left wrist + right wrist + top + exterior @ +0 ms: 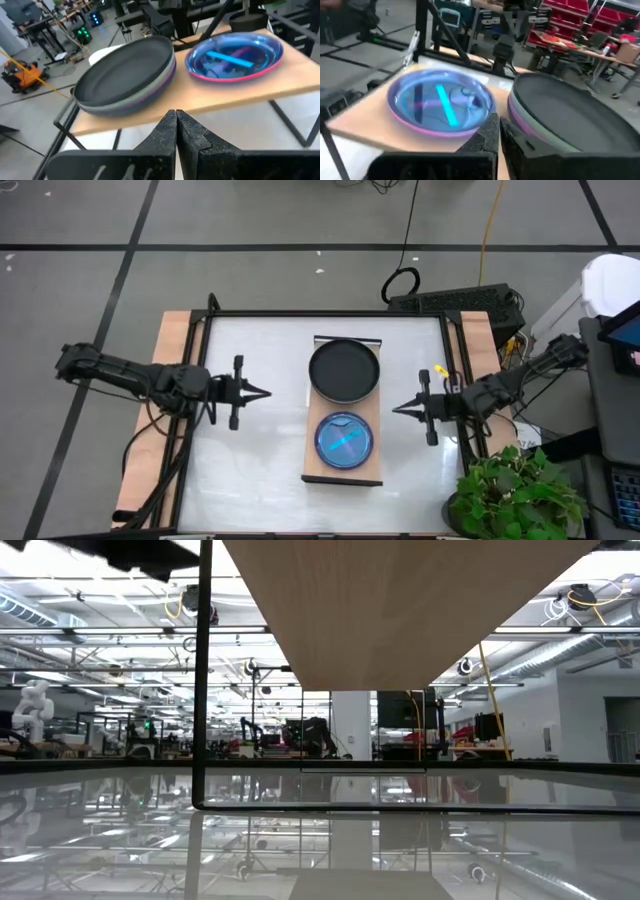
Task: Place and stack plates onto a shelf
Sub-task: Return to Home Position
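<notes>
The light-wood shelf [343,470] stands raised over the table's middle. On its far half lies a stack of large plates [344,369], black on top, sage-green and purple beneath [150,90]. On its near half sits a cyan-blue plate on a pink one [344,439]. My left gripper [262,393] hovers left of the shelf, shut, touching nothing. My right gripper [397,409] hovers right of it, shut as well. In the wrist views the shut fingertips [176,116] [496,120] point at the shelf's long edges.
A thin dark frame [200,680] carries the shelf above the white tabletop [260,460]. A potted plant [515,495] stands at the table's near right corner. Cables and a dark box [455,300] lie beyond the far edge. Open table lies on both sides of the shelf.
</notes>
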`<action>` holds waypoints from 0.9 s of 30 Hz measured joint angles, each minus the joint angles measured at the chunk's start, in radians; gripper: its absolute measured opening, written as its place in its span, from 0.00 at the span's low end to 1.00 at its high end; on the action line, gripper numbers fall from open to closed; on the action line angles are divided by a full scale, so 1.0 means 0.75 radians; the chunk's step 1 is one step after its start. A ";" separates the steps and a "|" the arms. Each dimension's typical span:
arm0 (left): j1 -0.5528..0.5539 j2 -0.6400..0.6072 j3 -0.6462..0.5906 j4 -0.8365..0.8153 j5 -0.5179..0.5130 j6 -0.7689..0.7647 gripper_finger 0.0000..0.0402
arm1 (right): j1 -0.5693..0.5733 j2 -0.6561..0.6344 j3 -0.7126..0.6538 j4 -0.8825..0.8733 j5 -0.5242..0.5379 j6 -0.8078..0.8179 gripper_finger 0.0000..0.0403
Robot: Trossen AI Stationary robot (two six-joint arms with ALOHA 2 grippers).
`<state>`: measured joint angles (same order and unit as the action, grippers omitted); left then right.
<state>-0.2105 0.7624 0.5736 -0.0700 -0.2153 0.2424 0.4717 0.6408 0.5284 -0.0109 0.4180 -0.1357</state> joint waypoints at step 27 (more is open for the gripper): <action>0.313 -0.039 -0.421 0.465 0.361 -0.006 0.01 | -0.307 -0.270 -0.485 0.293 -0.361 -0.020 0.00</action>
<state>0.0245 0.7334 0.2581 0.2785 0.0554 0.2379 0.2413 0.4384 0.1647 0.2085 0.1470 -0.1509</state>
